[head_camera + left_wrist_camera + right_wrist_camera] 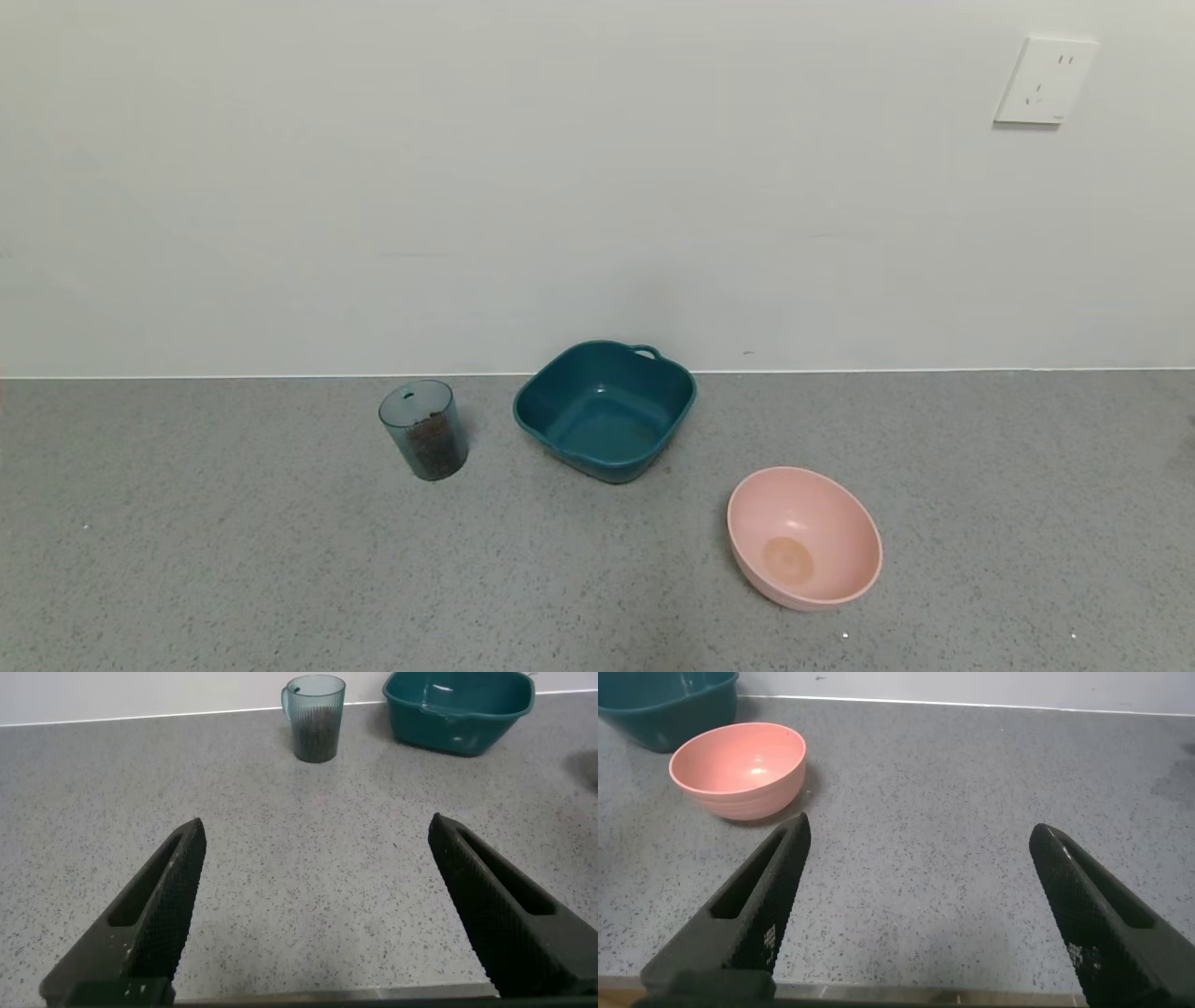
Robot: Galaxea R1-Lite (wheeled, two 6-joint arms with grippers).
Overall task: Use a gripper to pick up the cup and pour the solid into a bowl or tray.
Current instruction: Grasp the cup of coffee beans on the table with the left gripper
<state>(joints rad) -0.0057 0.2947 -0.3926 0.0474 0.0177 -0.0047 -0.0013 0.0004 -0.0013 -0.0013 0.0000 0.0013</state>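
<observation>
The cup [423, 429] is a small see-through blue-grey tumbler standing upright on the grey counter, left of the teal tub. Dark brown granules, the solid [435, 446], fill its lower part. The cup also shows in the left wrist view [314, 717], far ahead of my left gripper [316, 833], which is open and empty over bare counter. My right gripper [920, 831] is open and empty, with the pink bowl [738, 769] ahead of it to one side. Neither gripper shows in the head view.
A teal square tub [605, 407] with a small handle stands near the wall at centre. A pink bowl [804, 538] sits upright on the counter nearer the front right. A white wall [597, 187] with a socket [1044, 80] backs the counter.
</observation>
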